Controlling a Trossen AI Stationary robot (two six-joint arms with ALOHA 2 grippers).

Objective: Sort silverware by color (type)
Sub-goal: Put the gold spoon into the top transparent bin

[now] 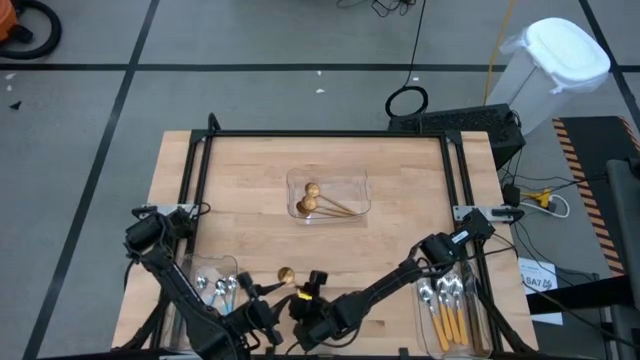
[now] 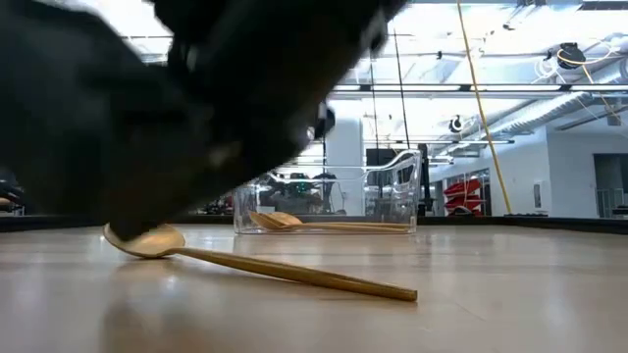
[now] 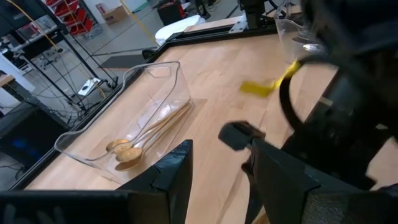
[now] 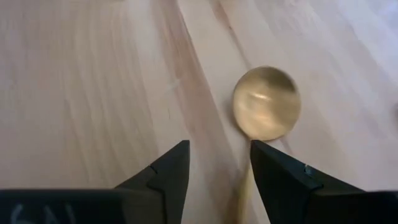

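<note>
Two gold spoons (image 1: 322,203) sit in centre tray (image 1: 358,185); a third (image 2: 255,261) lies loose on the table, right gripper (image 4: 217,180) part open over its handle.

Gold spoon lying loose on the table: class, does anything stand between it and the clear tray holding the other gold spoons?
Nothing visible: bare wood lies between the loose gold spoon and the clear tray.

In the low view a blurred dark arm (image 2: 177,88) fills the upper left, hiding the room behind it; in the right wrist view the gold spoon (image 4: 266,102) shows its bowl only, the handle blurred between the fingers; in the high view the left-hand spoons (image 1: 222,288) have light blue handles.
</note>
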